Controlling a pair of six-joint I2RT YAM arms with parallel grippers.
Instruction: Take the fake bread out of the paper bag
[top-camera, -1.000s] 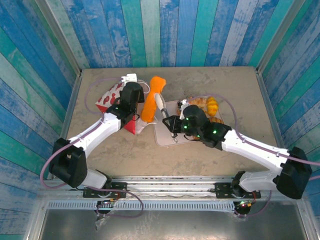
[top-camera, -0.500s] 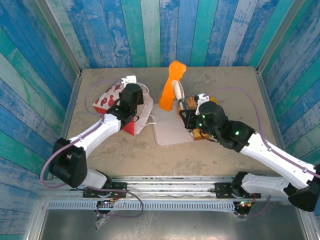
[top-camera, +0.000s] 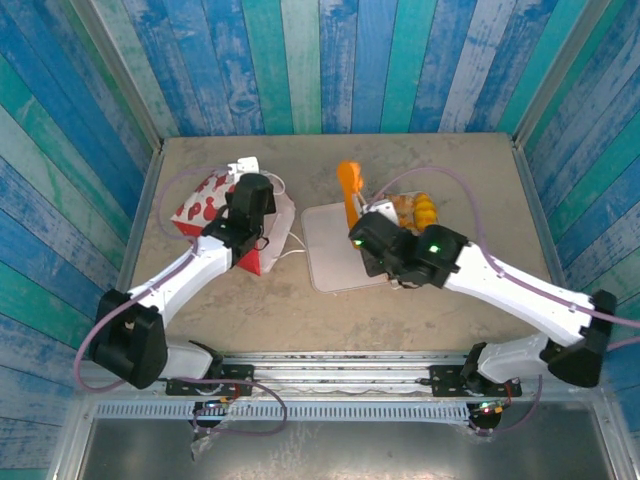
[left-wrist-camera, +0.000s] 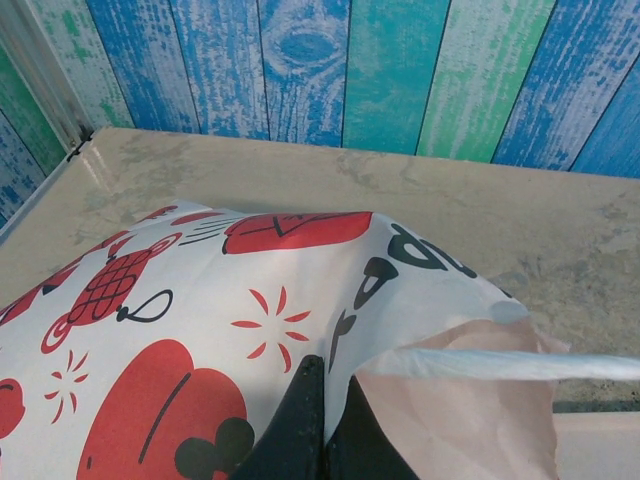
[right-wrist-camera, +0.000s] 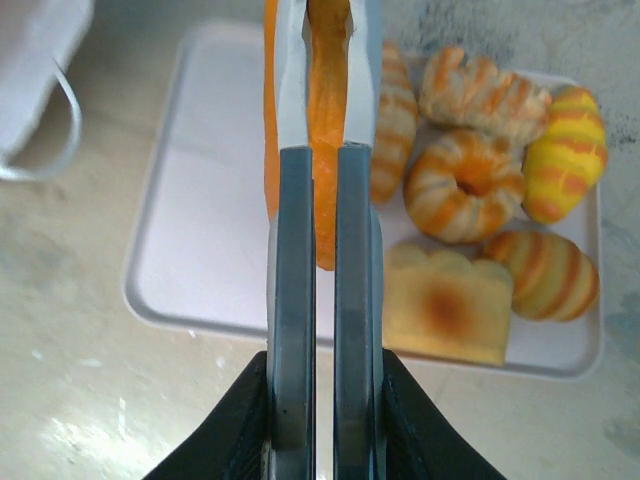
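Two grips at once here! My left jaws are pinched shut on the edge of the paper bag (left-wrist-camera: 200, 330), which sits at the left of the overhead frame with its mouth turned toward the tray (right-wrist-camera: 200, 200). My right jaws are clamped on a long orange bread stick (right-wrist-camera: 325, 110) that pokes out past my fingertips, above the tray's bare left half. More bread crowds the right half: a braided stick (right-wrist-camera: 397, 110), a ring bun (right-wrist-camera: 465, 185), a slice of toast (right-wrist-camera: 445, 305) and a striped bun (right-wrist-camera: 545, 275).

I'd judge the step is setting this stick down. To do it well, I should lower it over the bare patch and tip it flat before letting go. That way it won't roll onto the surface (top-camera: 450, 160) or knock its neighbours. The bag should be held steady meanwhile. I can't tell whether more bread hides inside it.
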